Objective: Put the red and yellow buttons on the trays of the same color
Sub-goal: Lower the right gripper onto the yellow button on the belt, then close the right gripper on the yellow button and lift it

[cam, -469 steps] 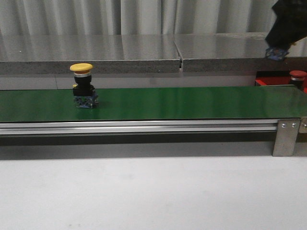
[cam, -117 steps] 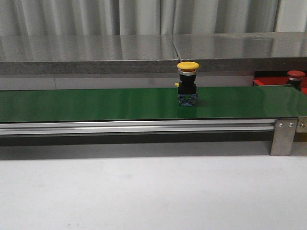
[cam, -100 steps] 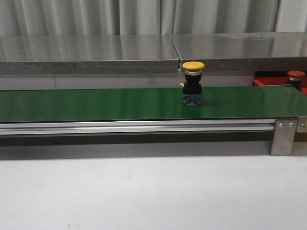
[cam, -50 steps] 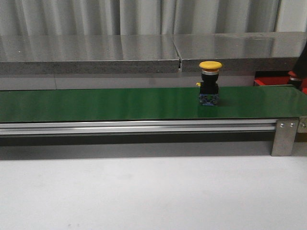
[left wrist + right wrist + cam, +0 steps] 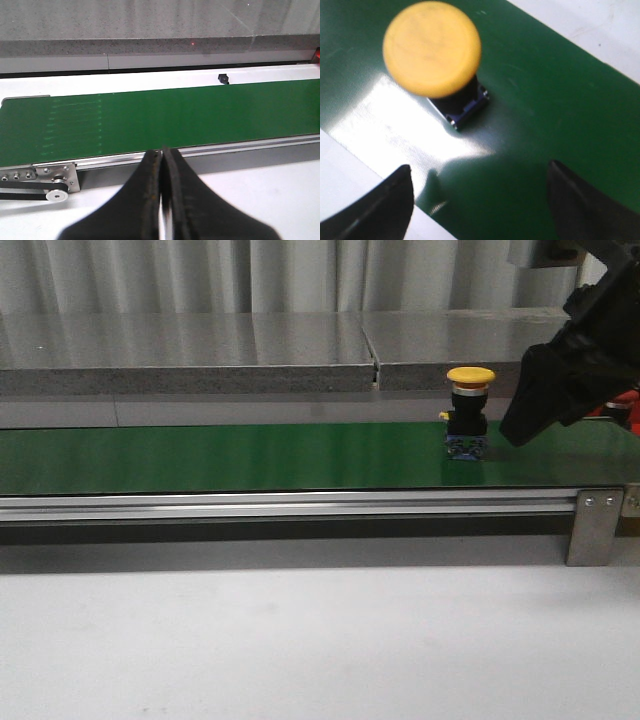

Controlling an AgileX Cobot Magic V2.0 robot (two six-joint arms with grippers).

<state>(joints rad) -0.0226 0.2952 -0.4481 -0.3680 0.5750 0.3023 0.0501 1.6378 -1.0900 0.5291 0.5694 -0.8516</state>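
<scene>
Right end effector (image 5: 480, 187) sits with its two fingers spread wide apart, empty, and you can see in the right wrist view that the yellow button (image 5: 432, 48) lies ahead of the gap, not yet between the fingers. In the front view the arm fills the upper right of the frame, its dark tip just beside the button (image 5: 469, 412), which stands upright on the green belt (image 5: 250, 455) right of centre. Your left end effector (image 5: 162, 200) has its fingers pressed together on nothing, over the white table (image 5: 280, 195) at the near edge of the belt.

Watch your timing. The cap looks smeared in the wrist view, so I judge the button to be in motion; close late and the fingers could meet behind it. A finger clipping the wide cap could topple it, since the body is narrow and top-heavy. At the right edge of the front view only slivers of red peek past the arm; I cannot tell what they are, and no yellow tray shows.
</scene>
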